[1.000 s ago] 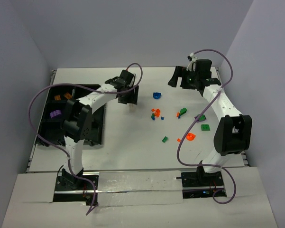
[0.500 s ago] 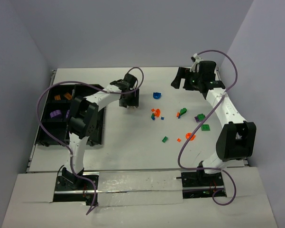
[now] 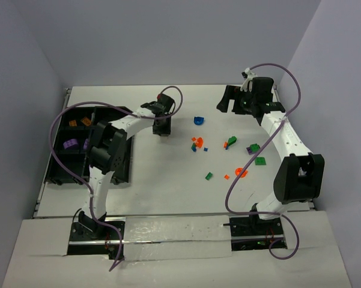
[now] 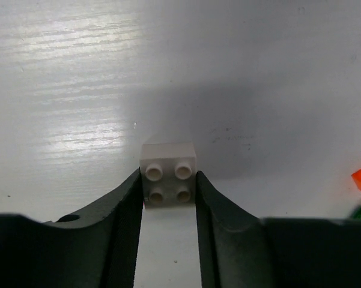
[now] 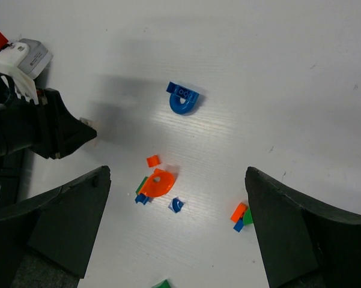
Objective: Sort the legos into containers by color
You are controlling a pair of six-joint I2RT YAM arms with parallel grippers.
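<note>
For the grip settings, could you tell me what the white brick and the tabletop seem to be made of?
The white brick is probably hard moulded plastic, semi-matte: crisp studs, sharp edges. The tabletop looks like painted or laminated wood, slightly glossy: faint grain lines and soft reflections.

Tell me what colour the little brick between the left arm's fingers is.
The brick is white, with four studs on top; the left wrist view shows it best.

A white brick (image 4: 168,174) matches the white table (image 4: 258,72), loose pieces include a blue rounded piece (image 5: 183,101), an orange rounded piece (image 5: 157,183) and a green brick (image 3: 260,161), and the black tray (image 3: 66,171) at the table's left edge shows a purple piece (image 3: 70,144) and orange pieces (image 3: 85,122).
</note>
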